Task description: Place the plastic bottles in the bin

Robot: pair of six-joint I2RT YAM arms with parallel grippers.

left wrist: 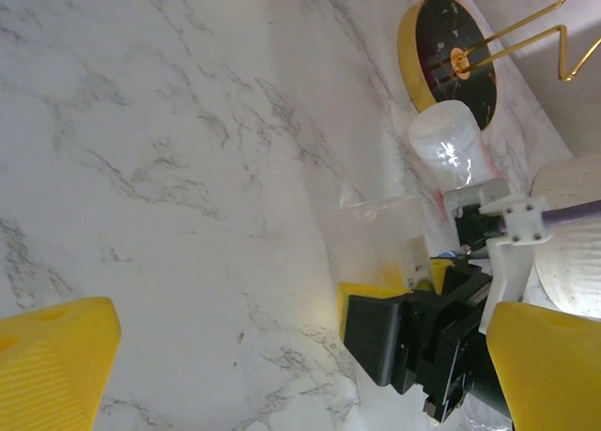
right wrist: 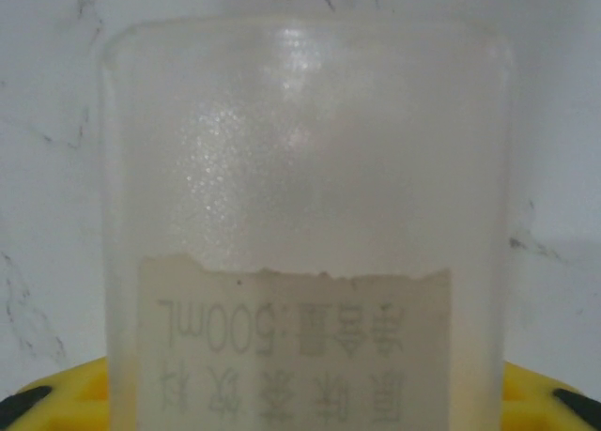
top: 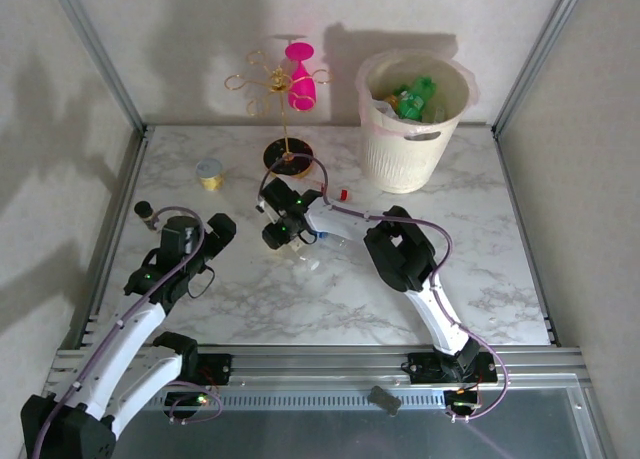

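Since the clear 500 mL bottle lies on its side mid-table, well short of the bin at upper right, the right gripper sits low with its jaws astride the body. They stand partly closed; whether they pinch it I cannot tell. The left gripper is spread wide and empty.
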